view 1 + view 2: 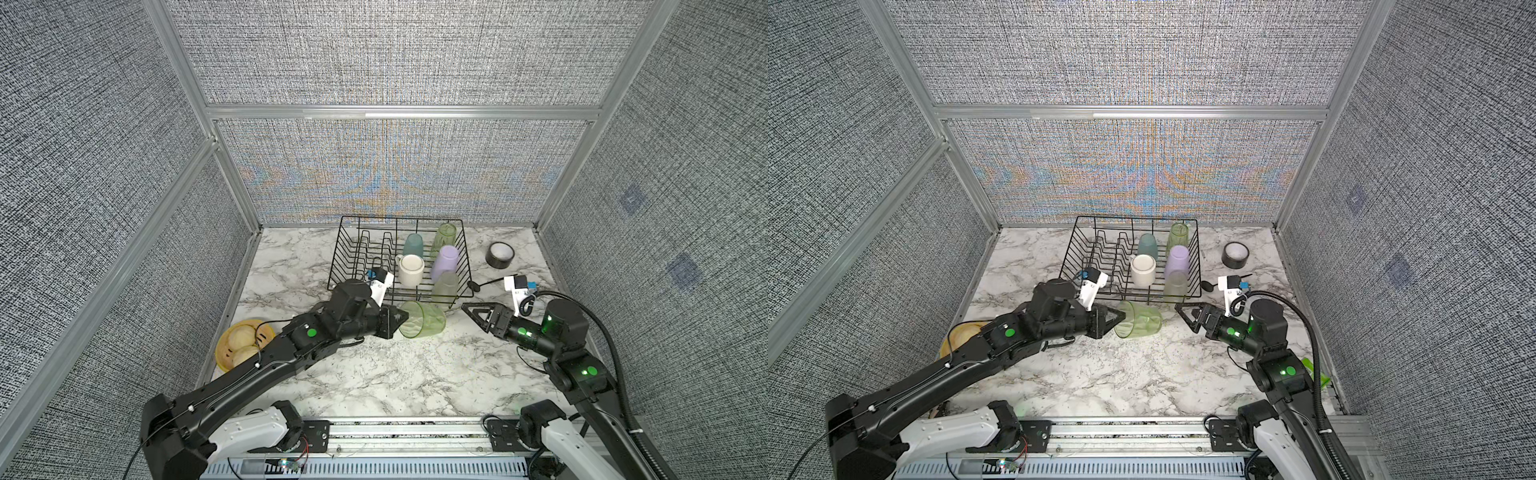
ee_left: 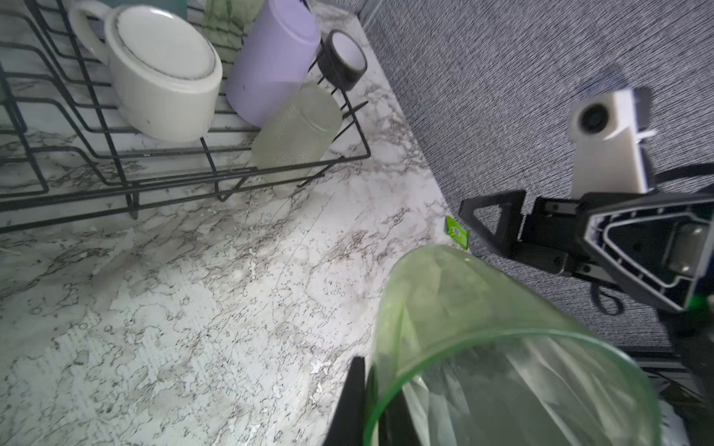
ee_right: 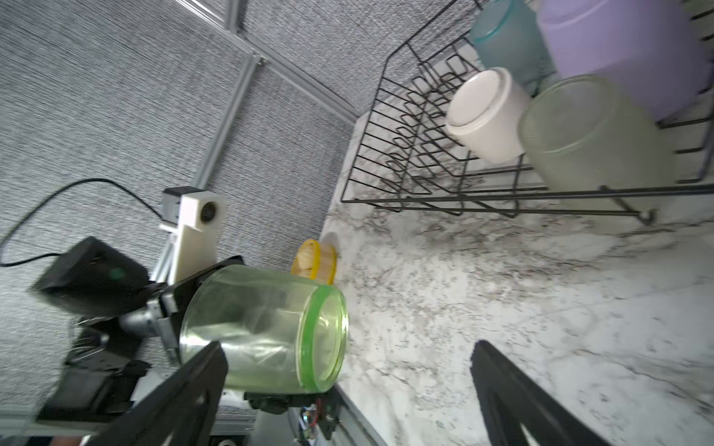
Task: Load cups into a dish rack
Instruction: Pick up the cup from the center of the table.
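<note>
Marble-patterned counter (image 1: pixel 374 374), enclosed by grey fabric panels, shown in both top views. The dish rack (image 1: pixel 365 253), a black wire basket with upright prongs, stands at the far side of the counter; its left half is unoccupied.

Left arm, reaching in from the near left. Its end effector (image 1: pixel 405 318) is clamped on the rim of the short green cup (image 1: pixel 424 320), one finger inside the mouth and one outside, as the left wrist view shows. The cup is held on its side, outside the rack and just in front of its near right corner, mouth toward the left arm, thick base toward the right arm.

Right arm, at the near right. Its end effector (image 1: pixel 473 316) has its fingers spread wide apart and holds nothing; it points at the base of the held cup, a short gap away.

Yellow plate (image 1: pixel 237 345), at the left edge of the counter, partly covered by the left arm.

Five cups stand inverted in the right half of the rack. Right column, far to near: tall green cup (image 1: pixel 445 235), lilac cup (image 1: pixel 445 257), pale yellow-green cup (image 1: pixel 445 286). Beside them to the left: teal cup (image 1: pixel 413 245), and nearer, white cup (image 1: pixel 411 269), which has a handle.

Black tape roll (image 1: pixel 498 254), on the counter to the right of the rack.
</note>
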`<action>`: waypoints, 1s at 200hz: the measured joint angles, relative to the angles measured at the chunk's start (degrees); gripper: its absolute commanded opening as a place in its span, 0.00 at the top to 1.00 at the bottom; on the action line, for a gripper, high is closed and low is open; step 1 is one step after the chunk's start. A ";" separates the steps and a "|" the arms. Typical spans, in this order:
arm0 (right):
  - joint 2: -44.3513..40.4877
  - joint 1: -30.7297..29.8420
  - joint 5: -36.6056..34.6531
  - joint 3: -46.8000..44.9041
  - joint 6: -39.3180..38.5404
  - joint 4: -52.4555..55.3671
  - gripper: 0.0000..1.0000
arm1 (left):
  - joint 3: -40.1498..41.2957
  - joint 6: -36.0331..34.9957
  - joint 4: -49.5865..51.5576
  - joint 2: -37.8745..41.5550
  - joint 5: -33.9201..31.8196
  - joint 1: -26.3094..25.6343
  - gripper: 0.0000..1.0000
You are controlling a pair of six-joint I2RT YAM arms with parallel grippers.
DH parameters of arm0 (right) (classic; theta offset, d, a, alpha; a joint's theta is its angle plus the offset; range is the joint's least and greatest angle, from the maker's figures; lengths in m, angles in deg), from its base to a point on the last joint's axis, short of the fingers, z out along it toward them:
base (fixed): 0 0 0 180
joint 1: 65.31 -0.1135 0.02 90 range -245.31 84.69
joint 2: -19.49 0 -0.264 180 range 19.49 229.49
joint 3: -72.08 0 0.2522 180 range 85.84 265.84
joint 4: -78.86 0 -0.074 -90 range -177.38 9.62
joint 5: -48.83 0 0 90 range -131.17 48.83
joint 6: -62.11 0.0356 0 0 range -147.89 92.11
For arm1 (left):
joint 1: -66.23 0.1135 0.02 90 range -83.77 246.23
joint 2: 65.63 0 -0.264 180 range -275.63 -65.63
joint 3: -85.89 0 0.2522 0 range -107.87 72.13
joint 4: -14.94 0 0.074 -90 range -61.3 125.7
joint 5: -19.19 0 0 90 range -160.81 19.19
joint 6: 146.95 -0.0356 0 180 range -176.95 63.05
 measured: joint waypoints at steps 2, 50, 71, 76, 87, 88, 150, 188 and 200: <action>-0.13 -0.04 0.31 -0.31 0.68 -0.76 0.01 | 0.20 0.22 -0.28 0.26 0.22 0.17 1.00; 0.37 -1.11 5.29 -5.14 12.07 -19.61 0.01 | 5.60 9.18 -14.10 1.25 10.38 3.21 1.00; 2.47 -2.16 6.54 -6.40 15.54 -26.58 0.01 | 6.25 13.11 -20.81 -0.50 14.51 3.26 1.00; 2.99 -2.49 6.71 -6.82 16.50 -28.13 0.01 | 6.45 13.88 -22.32 -0.81 15.34 3.28 1.00; 4.26 -3.34 6.88 -7.61 18.10 -31.17 0.01 | 6.95 15.72 -25.53 -1.42 16.83 3.30 1.00; 4.37 -3.39 6.91 -7.65 18.16 -31.32 0.01 | 7.02 15.96 -25.92 -1.51 17.03 3.30 1.00; 10.84 -10.14 7.37 -7.93 22.16 -43.89 0.04 | 10.32 25.77 -40.37 -7.04 21.79 3.50 1.00; 11.98 -12.22 7.15 -7.69 22.49 -48.30 0.10 | 11.08 28.70 -45.38 -8.37 22.47 3.50 1.00; 12.15 -12.33 6.60 -7.69 22.45 -49.05 0.13 | 11.15 28.74 -45.57 -8.37 22.60 3.50 1.00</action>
